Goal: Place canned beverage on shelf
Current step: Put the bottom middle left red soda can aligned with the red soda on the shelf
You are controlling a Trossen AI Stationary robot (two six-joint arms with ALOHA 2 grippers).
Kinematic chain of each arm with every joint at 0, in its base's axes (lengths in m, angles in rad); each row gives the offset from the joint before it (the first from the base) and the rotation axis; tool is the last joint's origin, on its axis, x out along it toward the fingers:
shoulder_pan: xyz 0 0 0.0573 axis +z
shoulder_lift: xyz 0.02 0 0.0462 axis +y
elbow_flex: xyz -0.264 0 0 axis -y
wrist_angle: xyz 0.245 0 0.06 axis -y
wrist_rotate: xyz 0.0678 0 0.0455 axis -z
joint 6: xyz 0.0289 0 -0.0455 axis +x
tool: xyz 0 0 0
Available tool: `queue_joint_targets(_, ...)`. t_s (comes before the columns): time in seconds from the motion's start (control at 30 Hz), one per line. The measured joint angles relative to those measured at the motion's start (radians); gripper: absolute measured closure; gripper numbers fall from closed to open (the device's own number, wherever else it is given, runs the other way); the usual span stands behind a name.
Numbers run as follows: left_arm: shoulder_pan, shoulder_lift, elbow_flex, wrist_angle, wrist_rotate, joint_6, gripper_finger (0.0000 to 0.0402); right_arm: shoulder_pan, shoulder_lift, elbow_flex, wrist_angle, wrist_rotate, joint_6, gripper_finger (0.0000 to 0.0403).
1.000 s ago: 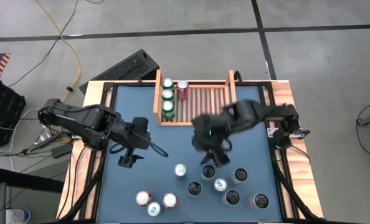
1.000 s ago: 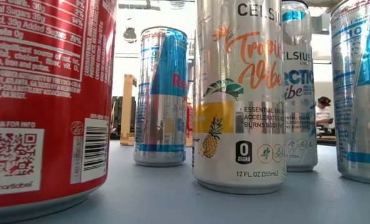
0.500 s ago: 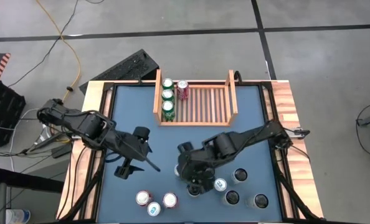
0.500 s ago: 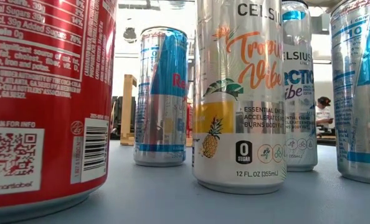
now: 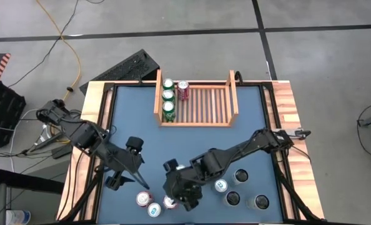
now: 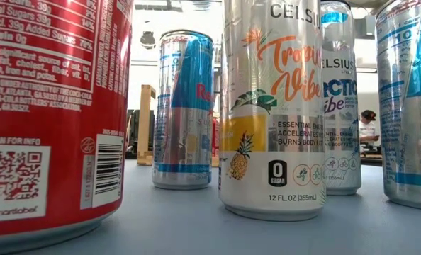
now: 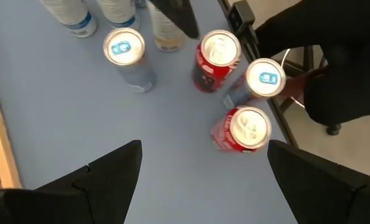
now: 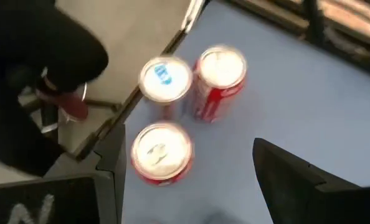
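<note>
The light-wood shelf (image 5: 205, 105) lies at the table's far middle, with three green cans (image 5: 168, 105) and a red can (image 5: 183, 90) standing on its left part. Near the front edge stand two red cans (image 5: 143, 199) (image 5: 169, 202) and a blue-topped can (image 5: 154, 210). My right gripper (image 5: 183, 197) hovers open just above and beside this group; the nearest red can (image 8: 162, 152) shows between its fingers. My left gripper (image 5: 128, 184) hangs open to the group's left, above the table, with the red can (image 7: 244, 127) ahead of it.
Several silver cans (image 5: 220, 185) (image 5: 240, 177) (image 5: 233, 199) stand at the near right, behind my right arm. The low view looks past a red can (image 6: 47, 113) and tall cans (image 6: 271, 106) close to the camera. The shelf's right part is bare slats.
My right gripper has swung from the table's middle, just in front of the shelf, toward the near left and down, ending over the front group of cans. My left gripper has moved toward the near edge. Both stay open; no can has moved.
</note>
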Motion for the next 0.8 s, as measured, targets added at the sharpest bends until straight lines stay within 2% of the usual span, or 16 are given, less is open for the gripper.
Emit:
queue_joint_targets(0.1, -0.033, 0.000, 0.000, 0.002, -0.025, -0.030, 0.0067, 0.025, 0.016, 0.000, 0.063, 0.001, 0.014, 0.0147)
queue_joint_targets(0.3, -0.087, 0.000, 0.000, 0.005, -0.093, -0.073, 0.0067, 0.058, 0.031, 0.000, 0.073, 0.025, 0.082, 0.0142)
queue_joint_targets(0.67, -0.139, 0.000, 0.000, 0.005, -0.206, -0.079, 0.0067, 0.065, 0.083, -0.001, 0.079, 0.060, 0.078, 0.0054)
queue_joint_targets(0.8, -0.139, 0.000, 0.000, 0.004, -0.211, -0.067, 0.0067, 0.060, 0.082, 0.000, 0.068, 0.061, 0.059, 0.0043)
